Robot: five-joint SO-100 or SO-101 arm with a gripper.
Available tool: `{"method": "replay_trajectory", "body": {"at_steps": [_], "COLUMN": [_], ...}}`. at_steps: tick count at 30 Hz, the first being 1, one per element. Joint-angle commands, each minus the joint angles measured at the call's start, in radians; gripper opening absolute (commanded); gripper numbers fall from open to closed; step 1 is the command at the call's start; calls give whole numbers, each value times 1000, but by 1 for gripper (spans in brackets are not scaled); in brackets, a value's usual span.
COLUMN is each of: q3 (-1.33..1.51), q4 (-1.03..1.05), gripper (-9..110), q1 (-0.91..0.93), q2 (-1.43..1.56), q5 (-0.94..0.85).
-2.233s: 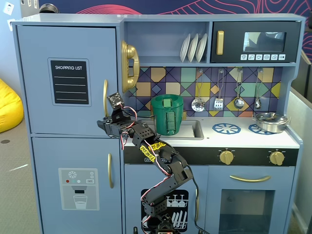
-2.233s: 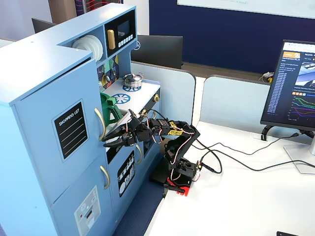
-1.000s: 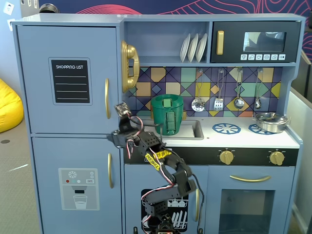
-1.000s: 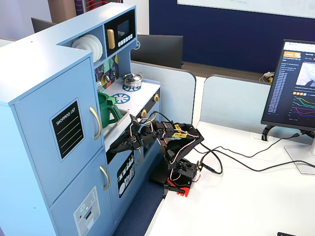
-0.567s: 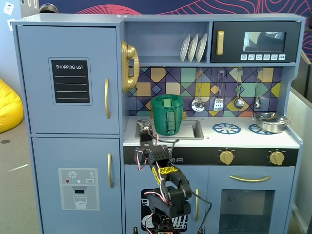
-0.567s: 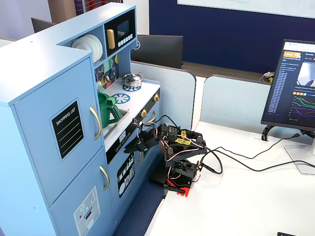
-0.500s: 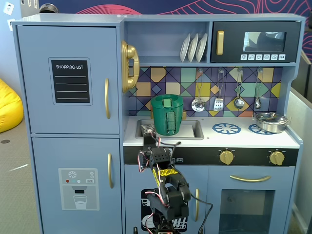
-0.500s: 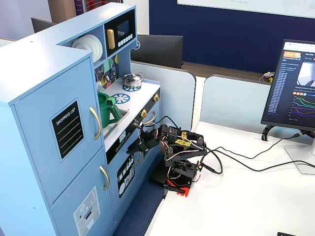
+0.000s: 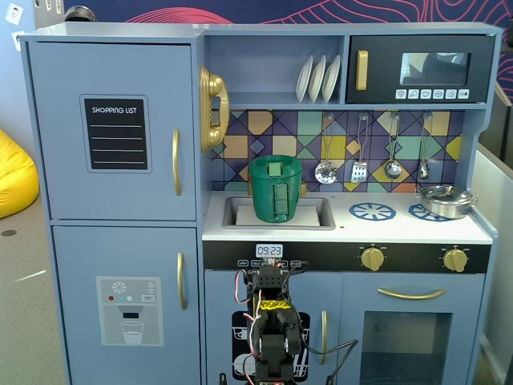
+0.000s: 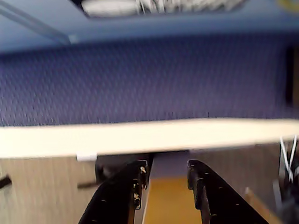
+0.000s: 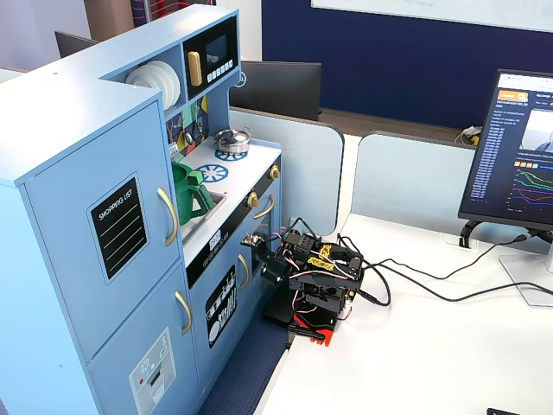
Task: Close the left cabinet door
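The gripper (image 10: 166,184) shows up close in the wrist view, its black jaws parted and empty, above a blurred pale edge; both fixed views show it on the folded arm (image 11: 315,281). The left cabinet door (image 9: 112,132) sits shut, flush at the kitchen's upper left, chalkboard and gold handle (image 9: 175,162) facing out.

So from where I'm sitting, the left cabinet door (image 9: 112,131) is taking up the top left of the toy kitchen (image 11: 52,121) in a fixed view, lying flush above the dispenser door (image 9: 127,305). Right of it the sink (image 9: 240,212) is holding a pitcher (image 9: 275,188), with the pot (image 9: 446,200) farther right. The arm (image 11: 315,281) is sitting folded on the desk (image 11: 432,346), near the lower doors, monitor (image 11: 518,151) far right.
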Motion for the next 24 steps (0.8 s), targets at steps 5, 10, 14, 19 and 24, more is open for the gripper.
{"method": "replay_trajectory", "body": {"at_steps": [5, 10, 14, 19, 24], "q3": [72, 74, 74, 74, 74], "q4": [172, 233, 235, 242, 242], "gripper": [0, 0, 1, 2, 2], "q1": [15, 11, 40, 52, 52], "q2": [49, 49, 49, 51, 51], "q5": [57, 78, 69, 21, 21]}}
